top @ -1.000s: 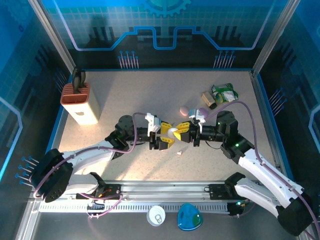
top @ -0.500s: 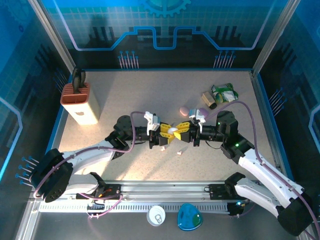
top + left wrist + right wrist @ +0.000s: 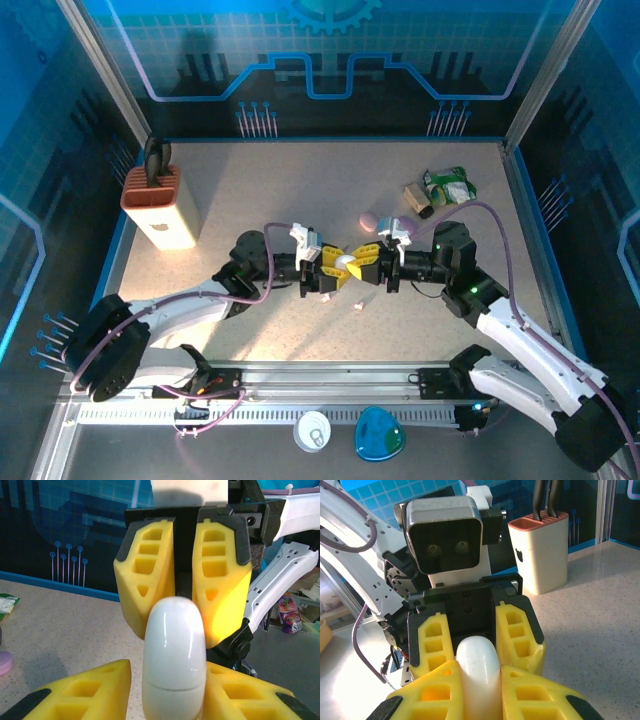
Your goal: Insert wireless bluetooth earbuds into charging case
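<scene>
Your knife block (image 3: pixel 540 555) bore a small dark apple-shaped mark. Your right gripper (image 3: pixel 355 266) pinched the white case (image 3: pixel 175 645) above the table (image 3: pixel 250 190). Your left gripper (image 3: pixel 337 270) flanked it; I couldn't tell its grip. Two tiny earbuds (image 3: pixel 357 305) lay on the table beside them.

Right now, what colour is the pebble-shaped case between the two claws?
Glossy white; the case shows best in the left wrist view.

The case (image 3: pixel 174 655) is glossy white. The left gripper (image 3: pixel 333 272) and right gripper (image 3: pixel 360 264) are bright yellow with black caps. The table (image 3: pixel 250 190) is speckled beige. At left, the knife block (image 3: pixel 160 208) is cream with a terracotta top. The backdrop (image 3: pixel 320 60) is deep blue with a cyan grid. At upper right, a packet (image 3: pixel 450 185) is green.
</scene>
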You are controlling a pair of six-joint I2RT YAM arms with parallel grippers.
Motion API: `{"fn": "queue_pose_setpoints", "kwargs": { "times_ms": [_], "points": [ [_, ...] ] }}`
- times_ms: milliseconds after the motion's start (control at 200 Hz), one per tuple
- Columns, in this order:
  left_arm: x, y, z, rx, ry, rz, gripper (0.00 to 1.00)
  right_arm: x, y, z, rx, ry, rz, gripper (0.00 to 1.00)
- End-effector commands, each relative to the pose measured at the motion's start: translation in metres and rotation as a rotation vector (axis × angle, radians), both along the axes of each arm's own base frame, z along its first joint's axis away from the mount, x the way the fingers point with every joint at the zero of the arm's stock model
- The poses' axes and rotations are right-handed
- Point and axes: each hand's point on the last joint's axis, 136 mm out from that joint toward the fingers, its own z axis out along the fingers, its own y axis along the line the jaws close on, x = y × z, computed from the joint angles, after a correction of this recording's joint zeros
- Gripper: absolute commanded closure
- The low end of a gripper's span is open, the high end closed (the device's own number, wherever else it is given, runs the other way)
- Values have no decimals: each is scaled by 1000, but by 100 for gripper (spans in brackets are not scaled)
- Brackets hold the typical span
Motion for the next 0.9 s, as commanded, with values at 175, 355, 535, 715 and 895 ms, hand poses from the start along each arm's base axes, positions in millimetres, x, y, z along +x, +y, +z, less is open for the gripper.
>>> {"fn": "queue_pose_setpoints", "kwargs": {
  "times_ms": [175,355,535,715,895],
  "points": [
    [1,1,6,-27,-30,8,72,0,4,1,6,-4,20,88],
    [0,0,7,-26,-30,1,75,1,4,0,0,-4,17,88],
    [-1,0,5,-19,-35,-7,89,3,4,1,2,-3,13,87],
    [1,2,1,-11,-39,11,64,4,3,6,11,-22,-6,86],
    [2,2,1,-10,-33,12,63,3,3,7,8,-23,-2,88]
  ]
}}
